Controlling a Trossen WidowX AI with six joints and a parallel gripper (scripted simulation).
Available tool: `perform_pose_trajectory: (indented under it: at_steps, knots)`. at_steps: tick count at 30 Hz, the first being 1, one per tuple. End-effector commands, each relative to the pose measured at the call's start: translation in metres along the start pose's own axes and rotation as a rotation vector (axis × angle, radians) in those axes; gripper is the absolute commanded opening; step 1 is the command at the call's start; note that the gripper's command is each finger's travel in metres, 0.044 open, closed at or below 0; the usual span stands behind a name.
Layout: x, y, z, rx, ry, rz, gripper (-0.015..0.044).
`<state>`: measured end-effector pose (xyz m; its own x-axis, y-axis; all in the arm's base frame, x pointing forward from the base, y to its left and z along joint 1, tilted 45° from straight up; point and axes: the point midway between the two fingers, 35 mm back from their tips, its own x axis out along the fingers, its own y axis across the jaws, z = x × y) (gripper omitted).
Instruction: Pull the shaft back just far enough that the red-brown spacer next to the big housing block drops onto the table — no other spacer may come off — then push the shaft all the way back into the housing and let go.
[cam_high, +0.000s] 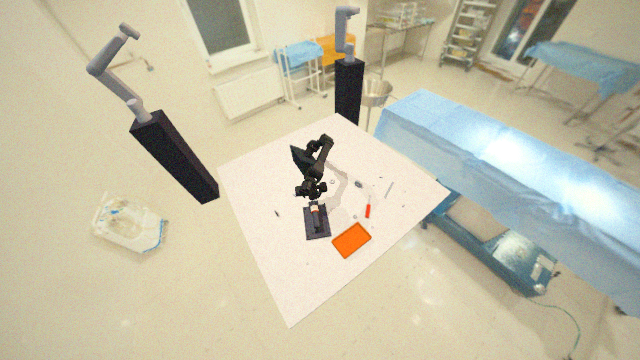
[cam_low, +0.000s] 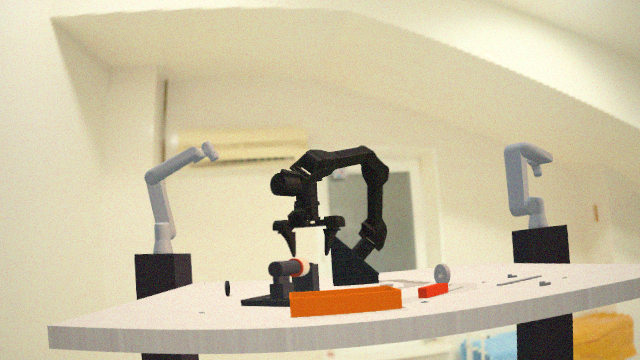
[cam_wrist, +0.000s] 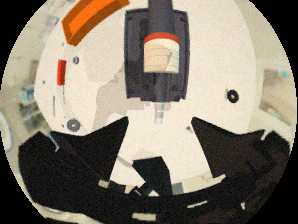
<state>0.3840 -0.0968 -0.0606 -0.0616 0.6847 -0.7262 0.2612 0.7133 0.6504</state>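
The dark housing block (cam_high: 316, 221) (cam_low: 283, 268) (cam_wrist: 160, 17) stands on a dark base plate (cam_low: 255, 302) (cam_wrist: 132, 75). The red-brown spacer (cam_low: 301, 266) (cam_wrist: 161, 37) sits against the housing's face. Several cream spacers (cam_high: 314, 208) (cam_wrist: 161, 56) follow it in a close row, up to a dark support (cam_wrist: 162, 87). The shaft's thin grey end (cam_wrist: 159, 113) sticks out beyond the support. My gripper (cam_low: 310, 254) (cam_wrist: 161, 119) is open and empty, above and behind the support, with the shaft end centred between its fingertips in the wrist view. The shaft inside the spacers is hidden.
An orange tray (cam_high: 338, 249) (cam_low: 345, 306) (cam_wrist: 73, 38) is beside the base plate. A red block (cam_high: 368, 211) (cam_low: 433, 290) (cam_wrist: 61, 72), a grey disc (cam_low: 442, 273) (cam_wrist: 73, 123) and a black ring (cam_low: 227, 288) (cam_wrist: 232, 96) are farther off, with small parts scattered about.
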Motion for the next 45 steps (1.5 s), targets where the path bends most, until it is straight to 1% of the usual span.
perform_pose_trajectory:
  at_steps: [1,22,45]
  knots:
    - [0.005,0.000,0.000,0.006,0.000,0.004,0.0440]
    - [0.039,0.001,0.000,0.006,0.000,0.006,0.0440]
    - [0.040,0.001,0.000,0.005,0.000,0.006,0.0440]
